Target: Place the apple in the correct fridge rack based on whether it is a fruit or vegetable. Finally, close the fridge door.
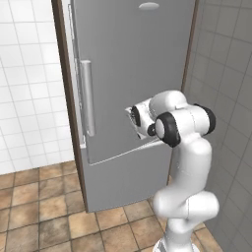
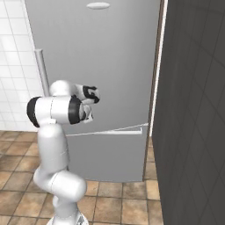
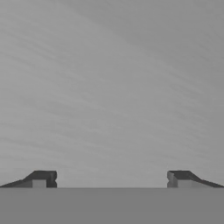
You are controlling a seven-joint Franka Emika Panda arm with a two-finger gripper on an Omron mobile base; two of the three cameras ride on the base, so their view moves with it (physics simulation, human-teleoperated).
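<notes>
No readable writing or brand anywhere; just a plain pale oval badge near the top of the fridge door, blank as far as can be told.

Fridge door: tall, flat, smooth brushed grey, nearly or fully shut against the cabinet, seen face-on. Vertical bar handle of rounded grey metal near the door's left edge. Below the door, a separate flat grey lower panel with a long pale horizontal bar handle along its top. Dark brown trim running up the left of the door. White square wall tiles left of the door, grey tiled wall right of it, mottled brown terracotta floor tiles below.

Arm bent sharply at the elbow, white rounded links with dark joint bands, forearm level and aimed straight at the door, wrist at about the height of the handle's lower end, to the right of the handle. Gripper facing the door's grey streaked surface very closely; contact cannot be told. Dark blocky fingertips set far apart, nothing between them.

Apple nowhere to be made out; fridge rack hidden behind the door.
</notes>
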